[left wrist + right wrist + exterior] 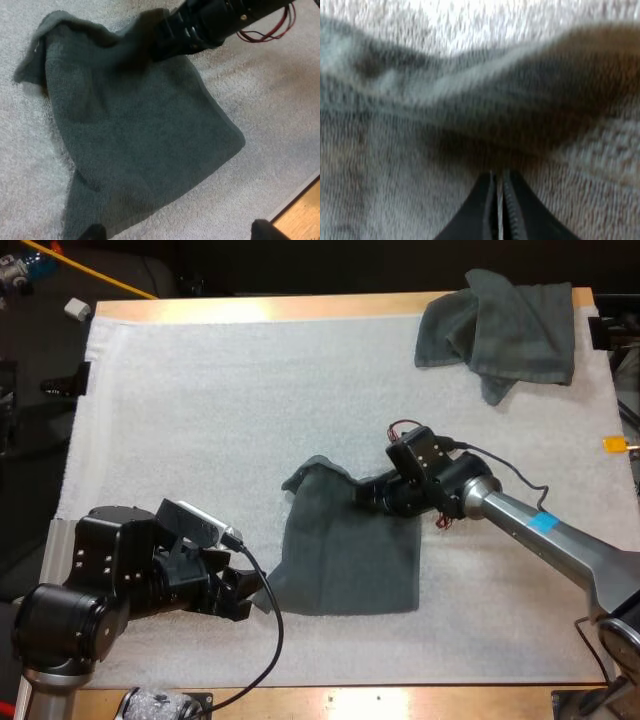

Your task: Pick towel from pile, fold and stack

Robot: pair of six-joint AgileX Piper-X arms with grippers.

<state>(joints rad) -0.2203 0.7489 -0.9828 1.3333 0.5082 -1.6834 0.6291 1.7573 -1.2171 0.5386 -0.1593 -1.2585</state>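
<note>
High view, centre of frame: one dark towel (350,550) lies half spread on the white mat (200,410), its upper left corner curled over. Right gripper (372,495) sits at the towel's upper right edge, fingers pinched together on a raised bit of cloth. Left gripper (245,595) is at the lower left corner, fingers apart and holding nothing. At upper right rests the crumpled towel (500,325). This looks like the flattening step before the fold. Next, the left one likely must close on its corner so both can draw the cloth flat.
</note>
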